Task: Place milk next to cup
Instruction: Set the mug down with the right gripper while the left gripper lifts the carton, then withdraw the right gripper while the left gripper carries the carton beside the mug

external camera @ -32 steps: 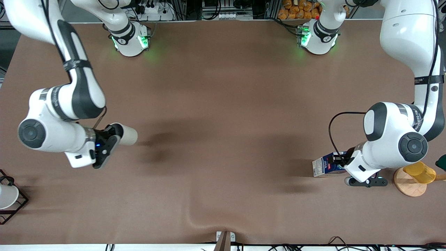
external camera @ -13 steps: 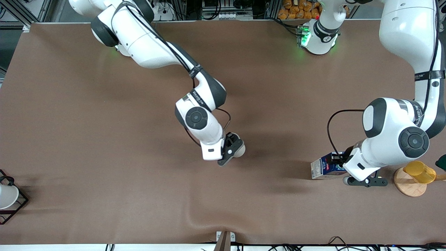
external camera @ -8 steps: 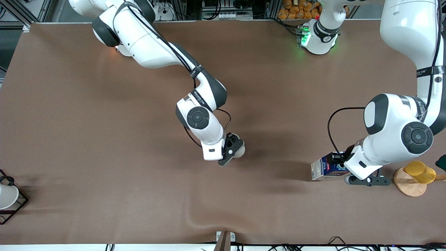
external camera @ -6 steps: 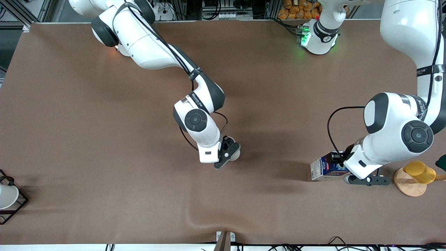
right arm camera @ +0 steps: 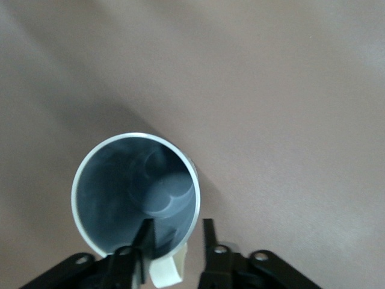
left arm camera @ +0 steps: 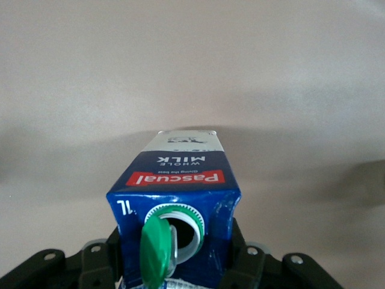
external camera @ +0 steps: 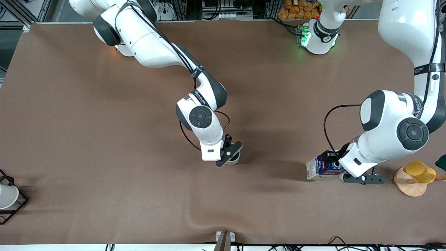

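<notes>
The cup [external camera: 234, 159], pale grey-white with a grey inside [right arm camera: 135, 192], stands upright near the middle of the table. My right gripper [external camera: 229, 155] is right over it and open [right arm camera: 175, 238]. One finger is inside the rim. The other finger is outside, clear of the wall, and the small handle [right arm camera: 168, 271] lies between them. The milk [external camera: 318, 169] is a dark-blue and white carton with a red band [left arm camera: 177, 179] and an open green cap. It is held upright over the table toward the left arm's end. My left gripper [external camera: 336, 166] is shut on its top end [left arm camera: 177, 268].
A yellow cup [external camera: 420, 171] hangs on a round wooden stand [external camera: 407, 186] beside the left gripper. A black wire rack [external camera: 15, 205] with a white cup sits at the right arm's end. The brown cloth has a fold [external camera: 195, 218] near the front edge.
My right arm carried the cup from its own end to the table's middle, set it down, and its fingers have just parted. My left gripper edged the milk slightly toward the cup.
</notes>
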Robot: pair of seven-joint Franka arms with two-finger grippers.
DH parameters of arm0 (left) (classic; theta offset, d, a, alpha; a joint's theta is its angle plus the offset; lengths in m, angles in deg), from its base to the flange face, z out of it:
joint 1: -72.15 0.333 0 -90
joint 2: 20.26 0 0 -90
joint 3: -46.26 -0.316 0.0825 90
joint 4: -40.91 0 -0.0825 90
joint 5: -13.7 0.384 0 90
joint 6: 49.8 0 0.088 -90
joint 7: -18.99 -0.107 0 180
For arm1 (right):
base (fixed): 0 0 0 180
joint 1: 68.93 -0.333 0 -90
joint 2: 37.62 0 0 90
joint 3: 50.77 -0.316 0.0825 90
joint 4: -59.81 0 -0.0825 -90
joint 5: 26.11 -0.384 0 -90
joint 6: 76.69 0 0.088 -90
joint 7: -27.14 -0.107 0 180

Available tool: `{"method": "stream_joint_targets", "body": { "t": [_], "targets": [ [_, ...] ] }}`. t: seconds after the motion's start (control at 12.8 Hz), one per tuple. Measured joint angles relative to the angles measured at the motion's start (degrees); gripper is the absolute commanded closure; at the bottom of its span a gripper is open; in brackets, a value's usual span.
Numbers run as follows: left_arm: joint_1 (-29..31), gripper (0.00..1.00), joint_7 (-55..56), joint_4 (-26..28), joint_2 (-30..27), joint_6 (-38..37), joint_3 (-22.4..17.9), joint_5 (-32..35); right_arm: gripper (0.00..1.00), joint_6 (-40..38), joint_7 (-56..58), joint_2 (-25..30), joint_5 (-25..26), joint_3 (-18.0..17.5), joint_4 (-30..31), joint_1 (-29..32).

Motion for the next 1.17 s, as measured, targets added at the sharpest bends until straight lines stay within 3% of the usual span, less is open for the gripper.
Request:
{"method": "stream_joint_targets", "body": {
  "t": [0.39,0.78,0.94,1.17],
  "targets": [
    [-0.01,0.35,0.02,0.00,-0.75,-1.92,2.05,0.00,0.00,-5.13,-0.40,1.51,1.09,0.91,-1.78,0.37],
    [-0.50,0.35,3.06,0.02,-1.58,-5.03,7.97,-0.01,0.00,-18.00,-0.87,8.73,1.16,1.46,-2.63,4.53],
    [-2.99,0.35,7.21,0.04,-1.59,-5.18,9.67,-0.02,0.00,-24.20,-0.71,12.51,1.11,1.37,-2.72,7.41],
    [-11.55,0.35,18.46,0.38,-1.52,-5.23,10.08,-0.02,0.00,-30.97,1.21,16.85,0.02,0.62,-2.40,10.97]
  ]
}}
